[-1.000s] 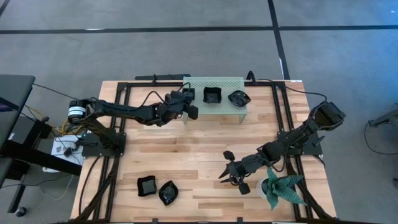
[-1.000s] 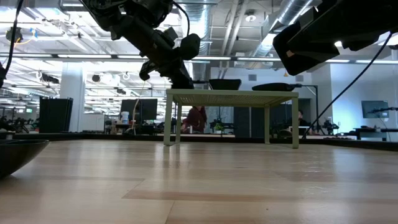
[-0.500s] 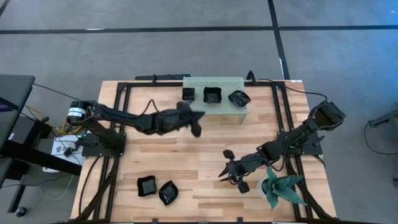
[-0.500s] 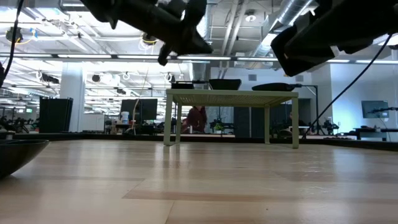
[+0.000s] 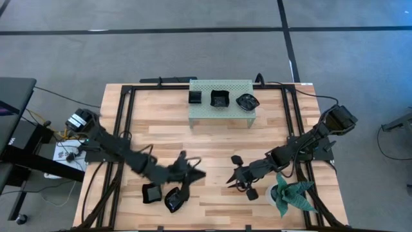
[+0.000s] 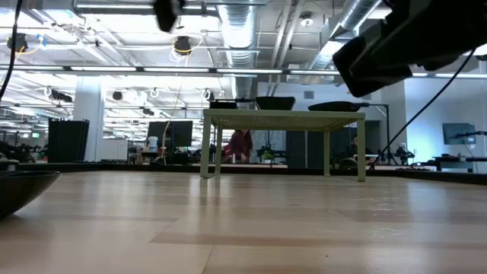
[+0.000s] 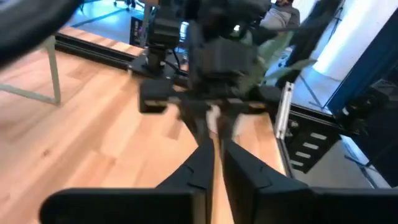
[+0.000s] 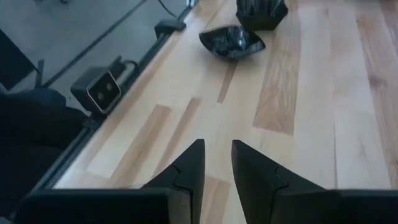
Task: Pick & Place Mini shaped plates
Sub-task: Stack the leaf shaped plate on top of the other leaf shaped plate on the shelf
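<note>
Glossy black leaf-shaped plate (image 5: 173,199), wooden table (image 5: 212,145)

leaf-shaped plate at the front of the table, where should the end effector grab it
Best guess: take the leaf-shaped plate by its raised rim on a long side, coming straight down from above. It lies flat and shallow on the table, and the square plate sits close on one side, so the side facing away from that is freer.

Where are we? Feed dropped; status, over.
Left hand shut, empty, near two glossy black mini plates. Right hand open, waiting beside green potted plant. Nothing blocking.
</note>
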